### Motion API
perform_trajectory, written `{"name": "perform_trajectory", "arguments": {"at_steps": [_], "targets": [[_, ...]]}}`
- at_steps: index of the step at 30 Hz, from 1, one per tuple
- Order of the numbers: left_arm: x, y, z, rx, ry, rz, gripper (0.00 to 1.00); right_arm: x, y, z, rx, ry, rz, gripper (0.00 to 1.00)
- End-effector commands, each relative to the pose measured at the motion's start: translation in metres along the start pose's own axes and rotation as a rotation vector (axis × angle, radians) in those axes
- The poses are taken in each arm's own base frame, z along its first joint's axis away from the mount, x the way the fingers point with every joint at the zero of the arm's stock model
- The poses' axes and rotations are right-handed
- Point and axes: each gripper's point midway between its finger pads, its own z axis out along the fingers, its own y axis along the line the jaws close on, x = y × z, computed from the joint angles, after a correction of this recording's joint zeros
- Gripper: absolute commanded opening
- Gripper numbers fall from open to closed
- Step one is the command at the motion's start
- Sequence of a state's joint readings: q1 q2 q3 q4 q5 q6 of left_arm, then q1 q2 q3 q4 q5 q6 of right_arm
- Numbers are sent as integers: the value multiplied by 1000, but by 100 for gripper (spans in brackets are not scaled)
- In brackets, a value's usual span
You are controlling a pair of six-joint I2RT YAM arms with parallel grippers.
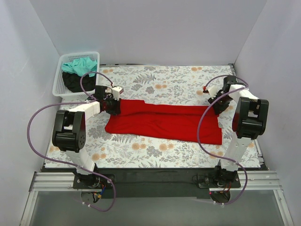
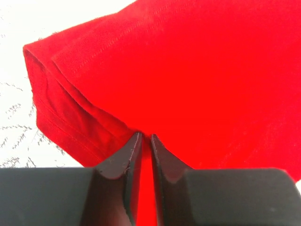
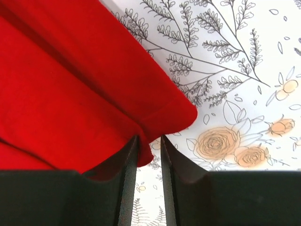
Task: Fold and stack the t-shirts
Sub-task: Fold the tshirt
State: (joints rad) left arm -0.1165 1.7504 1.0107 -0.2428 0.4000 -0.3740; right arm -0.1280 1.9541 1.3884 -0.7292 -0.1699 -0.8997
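A bright red t-shirt (image 1: 164, 121) lies folded into a long band across the middle of the table. My left gripper (image 1: 113, 106) is at its far left corner. In the left wrist view the left gripper (image 2: 146, 135) is open by only a narrow slit, and red cloth (image 2: 197, 75) shows through the slit. My right gripper (image 1: 218, 106) is at the shirt's far right corner. There the right gripper (image 3: 148, 137) is open, the shirt's rounded fold (image 3: 155, 113) lies just past its tips, and the table shows through the gap. A teal t-shirt (image 1: 80, 65) and a black one (image 1: 73, 83) are bunched in a basket.
The white mesh basket (image 1: 58, 79) stands at the far left corner against the wall. A floral-print cloth (image 1: 178, 77) covers the table under the shirt. White walls close in the left, back and right sides. Purple cables loop beside both arms.
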Motion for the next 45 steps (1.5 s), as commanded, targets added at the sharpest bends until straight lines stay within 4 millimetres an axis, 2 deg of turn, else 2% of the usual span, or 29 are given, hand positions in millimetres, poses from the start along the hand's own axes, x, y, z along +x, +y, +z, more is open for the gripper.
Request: {"name": "perform_trajectory", "arguments": {"at_steps": [1, 4, 6, 11, 16, 18, 20, 23, 24, 26, 27, 28, 29, 30, 31, 33, 34, 35, 37, 38, 42, 45], "targets": [[-16, -1, -17, 4, -14, 44, 15, -7, -5, -24, 63, -30, -42, 33], [-26, -13, -30, 56, -27, 66, 16, -9, -3, -34, 74, -41, -64, 33], [-29, -20, -38, 87, -23, 81, 12, -6, 1, -39, 71, -33, -79, 26], [-24, -18, -45, 81, 11, 133, 3, 11, 8, -39, 53, 32, -134, 18], [-18, -13, -45, 61, 38, 178, 5, 25, 13, -37, 39, 78, -169, 20], [-18, -13, -46, 66, 46, 183, 10, 32, 14, -35, 40, 114, -183, 30], [-30, -14, -47, 81, 24, 187, 13, 33, 11, -36, 48, 130, -185, 32], [-48, -10, -47, 78, -10, 148, 20, 22, 4, -43, 61, 108, -185, 36], [-62, -6, -48, 76, -29, 137, 25, 14, 3, -51, 44, 88, -183, 43], [-74, -1, -44, 68, -40, 77, 31, 5, 5, -57, 17, 67, -164, 48], [-91, 3, -47, 54, -65, 62, 35, -2, 8, -57, -8, 49, -147, 49], [-87, 7, -34, 61, -38, 24, 36, -13, 3, -64, 4, 19, -118, 49], [-89, 10, -31, 53, -30, -31, 36, -20, 2, -66, 2, 1, -102, 49], [-100, 14, -29, 47, -34, -57, 35, -27, 6, -62, -21, -13, -82, 49], [-95, 17, -18, 51, -5, -95, 36, -39, 2, -66, -9, -38, -49, 49], [-96, 20, -10, 51, 14, -170, 36, -51, 10, -58, -52, -51, -23, 49], [-103, 23, -9, 48, 3, -183, 36, -55, 11, -56, -61, -56, -14, 48], [-101, 25, -2, 50, 16, -203, 36, -60, 13, -54, -70, -63, 4, 47], [-109, 28, 2, 48, 3, -233, 36, -64, 21, -40, -106, -50, 14, 44], [-105, 30, 11, 50, 21, -248, 36, -65, 24, -34, -120, -41, 16, 43], [-99, 36, 25, 50, 64, -280, 36, -54, 37, -10, -166, 25, 25, 42], [-90, 38, 29, 46, 89, -275, 36, -42, 42, -1, -187, 62, 32, 42]]}}
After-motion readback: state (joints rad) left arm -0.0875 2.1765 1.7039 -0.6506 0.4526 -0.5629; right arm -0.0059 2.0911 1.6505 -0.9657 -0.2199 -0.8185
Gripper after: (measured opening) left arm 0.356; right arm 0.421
